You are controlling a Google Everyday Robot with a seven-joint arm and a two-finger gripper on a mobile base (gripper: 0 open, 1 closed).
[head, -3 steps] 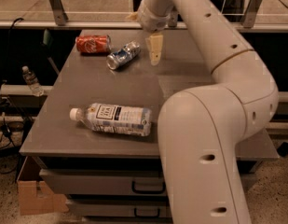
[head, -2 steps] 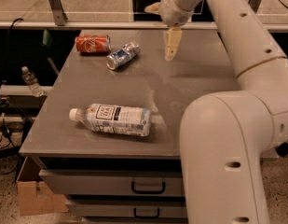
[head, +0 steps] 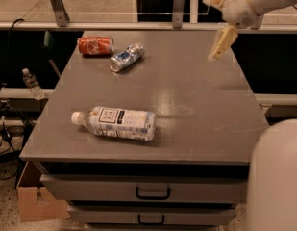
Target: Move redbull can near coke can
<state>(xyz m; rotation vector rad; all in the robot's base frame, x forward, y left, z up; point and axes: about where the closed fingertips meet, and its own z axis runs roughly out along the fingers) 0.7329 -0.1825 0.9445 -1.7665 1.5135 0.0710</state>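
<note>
Above the desk's (head: 201, 129) far right edge, the gripper (head: 216, 29) is held high, its jaws spread wide and empty. Near the far left corner, the redbull can (head: 126, 57) is seen lying just beside the coke can (head: 95, 45). The placing is judged done; only withdrawal is called for.
</note>
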